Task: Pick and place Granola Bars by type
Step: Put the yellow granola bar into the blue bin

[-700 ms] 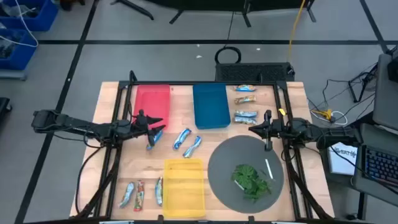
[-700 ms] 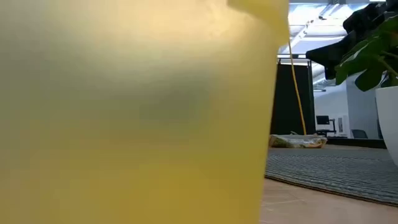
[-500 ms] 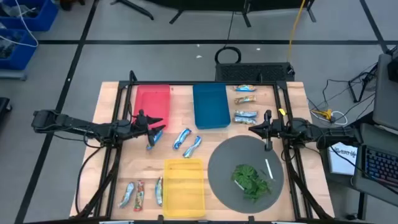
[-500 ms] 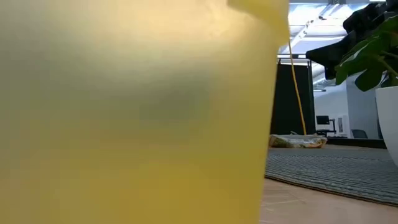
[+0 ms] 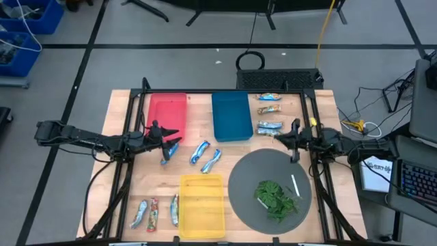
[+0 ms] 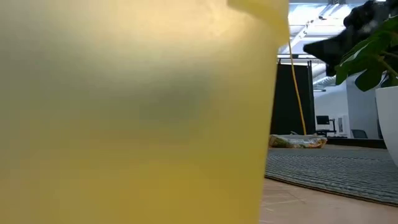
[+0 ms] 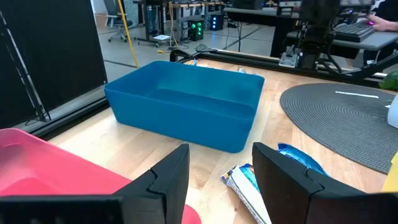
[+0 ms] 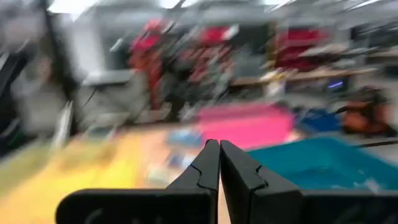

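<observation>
Your left gripper [image 5: 171,141], fingers apart and empty, hovers beside blue-and-white bars [image 5: 205,156]; next, keep it still while your right arm moves to the bars at the back right.

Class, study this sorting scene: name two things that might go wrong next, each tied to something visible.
1. The left gripper is open beside two blue-and-white bars lying close together; it may catch both.
2. The right gripper, shut and blurred in its wrist view, sits near the tan-and-blue bars and might knock them.
</observation>
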Controlling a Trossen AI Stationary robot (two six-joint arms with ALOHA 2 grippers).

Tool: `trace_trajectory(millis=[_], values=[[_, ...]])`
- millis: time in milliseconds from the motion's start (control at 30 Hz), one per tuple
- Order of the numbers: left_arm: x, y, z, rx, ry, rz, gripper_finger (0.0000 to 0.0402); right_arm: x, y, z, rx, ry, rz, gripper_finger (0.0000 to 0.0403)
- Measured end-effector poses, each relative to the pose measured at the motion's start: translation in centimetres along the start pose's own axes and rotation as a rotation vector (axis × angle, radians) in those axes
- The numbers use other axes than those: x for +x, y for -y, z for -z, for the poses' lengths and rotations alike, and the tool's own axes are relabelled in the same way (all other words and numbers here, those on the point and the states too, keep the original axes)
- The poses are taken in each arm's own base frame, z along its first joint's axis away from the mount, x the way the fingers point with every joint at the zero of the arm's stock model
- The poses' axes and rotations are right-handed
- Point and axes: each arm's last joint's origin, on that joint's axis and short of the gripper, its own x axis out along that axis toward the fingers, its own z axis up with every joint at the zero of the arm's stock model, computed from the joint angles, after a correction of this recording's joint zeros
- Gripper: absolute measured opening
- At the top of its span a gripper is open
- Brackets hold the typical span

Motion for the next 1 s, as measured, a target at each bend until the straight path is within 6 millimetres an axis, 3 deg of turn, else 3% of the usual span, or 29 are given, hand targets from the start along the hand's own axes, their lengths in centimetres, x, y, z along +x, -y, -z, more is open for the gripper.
trace_trajectory(millis=[100,233,400,500,667,767,1000], values=[[0.0,0.0,0.0,0.000,0.000,0.000,0.0179,0.2,0.5,-0.3,-0.073,-0.082,0.209,0.0006],[0.0,0.0,0.0,0.000,0.001,0.000,0.0179,1.3,0.7,-6.2,-0.150,-0.090,0.476,0.0007],[0.0,0.0,0.0,0.000,0.001,-0.001,0.0179,4.8,1.0,-10.2,-0.259,-0.440,0.628,0.0012],[0.0,0.0,0.0,0.001,0.000,-0.001,0.0179,7.5,1.9,-11.4,-0.269,-0.716,0.646,0.0013],[0.0,0.0,0.0,0.000,0.000,0.000,0.0179,11.2,4.8,-10.3,-0.133,-1.184,0.592,0.0014],[0.0,0.0,0.0,0.000,0.000,-0.001,0.0179,12.2,6.2,-7.7,-0.079,-1.398,0.562,0.0018],[0.0,0.0,0.0,0.000,0.001,-0.001,0.0179,13.2,6.9,-3.1,-0.062,-1.601,0.474,0.0061]])
